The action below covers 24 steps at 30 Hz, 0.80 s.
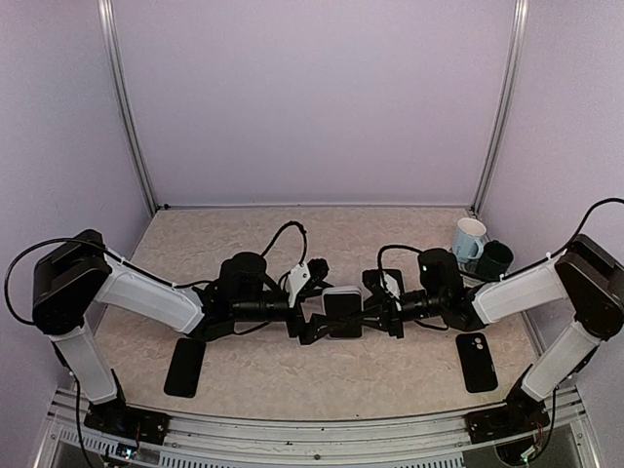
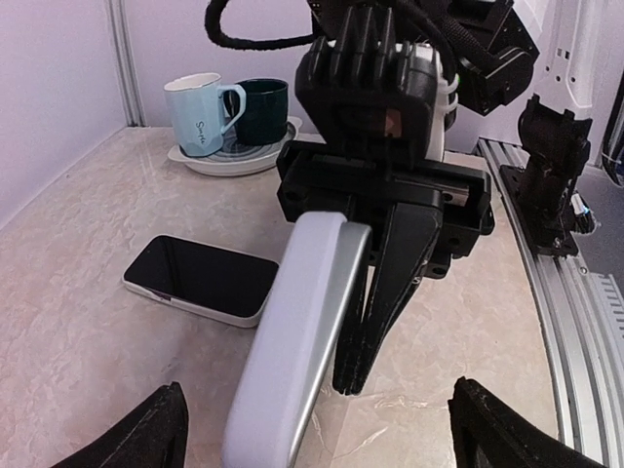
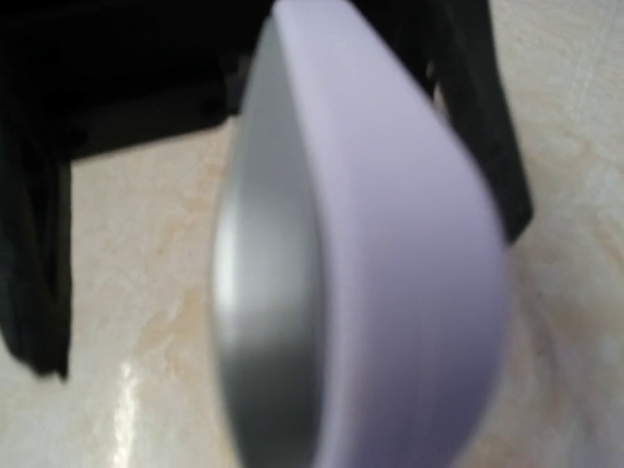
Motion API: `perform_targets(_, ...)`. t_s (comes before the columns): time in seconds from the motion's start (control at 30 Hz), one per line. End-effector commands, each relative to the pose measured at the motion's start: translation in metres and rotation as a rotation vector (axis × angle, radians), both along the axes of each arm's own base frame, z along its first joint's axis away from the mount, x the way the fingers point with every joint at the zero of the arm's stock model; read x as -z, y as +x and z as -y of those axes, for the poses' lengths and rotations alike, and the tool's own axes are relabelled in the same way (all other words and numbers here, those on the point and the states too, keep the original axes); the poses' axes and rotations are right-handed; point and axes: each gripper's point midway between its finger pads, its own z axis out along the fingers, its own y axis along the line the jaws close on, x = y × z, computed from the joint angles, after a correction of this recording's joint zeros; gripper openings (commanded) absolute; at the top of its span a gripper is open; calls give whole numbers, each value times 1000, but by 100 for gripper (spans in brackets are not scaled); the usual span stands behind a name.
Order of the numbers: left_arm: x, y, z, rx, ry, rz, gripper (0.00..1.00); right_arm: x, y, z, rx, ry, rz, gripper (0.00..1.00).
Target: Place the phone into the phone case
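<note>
The table (image 1: 244, 229) is running back to the enclosure walls (image 1: 312, 97) on three sides. An aluminium rail (image 2: 575, 331) is bordering its near edge. Bare surface is lying open behind both wrists and along the middle of the near strip.

The phone case (image 2: 292, 331) is hanging above the table centre, tilted on edge between the two arms. It is showing a smooth lavender back with rounded corners and a silver-grey band along one long side. Whether a phone is seated inside cannot be told. The right gripper (image 1: 369, 316) is clamping it, its black fingers (image 2: 390, 283) bearing on opposite faces. The left gripper (image 2: 330, 434) is standing with fingertips wide apart. The case's lower end is lying between them, touching neither as far as the left wrist view shows.

The phone (image 2: 200, 278) is lying flat on the table, dark screen up, pale rim showing, near the right gripper on the mugs' side.

A pale blue mug (image 2: 200, 112) and a dark green mug (image 2: 261, 109) are sitting together on a plate (image 2: 234, 161) in the far right corner. A black slab (image 1: 184, 366) is lying near left, and a second black slab (image 1: 477, 361) near right, both well apart from the case.
</note>
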Motion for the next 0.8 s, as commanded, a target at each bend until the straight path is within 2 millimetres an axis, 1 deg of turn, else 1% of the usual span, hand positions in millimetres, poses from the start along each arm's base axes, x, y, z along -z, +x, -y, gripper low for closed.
perform_targets(0.0, -16, -5, 1, 55, 3, 66, 92, -5, -8, 2, -13, 4, 59, 0)
perform_targets(0.07, -15, -5, 2, 65, 13, 82, 89, -5, -8, 2, -17, 1, 59, 0)
perform_targets(0.1, -16, -4, 3, 65, 13, 89, 85, -4, -9, 2, -19, -1, 60, 0)
perform_targets(0.17, -17, -2, 6, 69, 12, 89, 71, -6, -9, 2, -20, 3, 66, 0)
perform_targets(0.3, -9, 2, 13, 72, 28, 79, 39, -10, -10, 2, -24, 13, 77, 0)
perform_targets(0.33, -9, 3, 16, 78, 29, 78, 33, -10, -11, 1, -26, 13, 77, 0)
perform_targets(0.47, -10, 4, 23, 89, 20, 69, 18, -11, -12, 0, -36, 10, 83, 0)
perform_targets(0.53, -10, 3, 25, 96, 18, 63, 4, -14, -12, -1, -40, 15, 86, 0)
perform_targets(0.57, -9, 4, 25, 94, 22, 61, 0, -15, -13, -1, -42, 16, 86, 0)
perform_targets(0.67, -7, 8, 22, 66, 30, 62, 0, -15, -13, 0, -39, 16, 87, 0)
perform_targets(0.7, -9, 9, 21, 54, 28, 67, 0, -13, -12, 1, -29, 11, 87, 4)
perform_targets(0.73, -10, 8, 19, 49, 26, 71, 0, -11, -11, 2, -22, 6, 86, 19)
perform_targets(0.77, -14, 8, 17, 48, 17, 84, 0, -8, -11, 3, -14, 0, 85, 28)
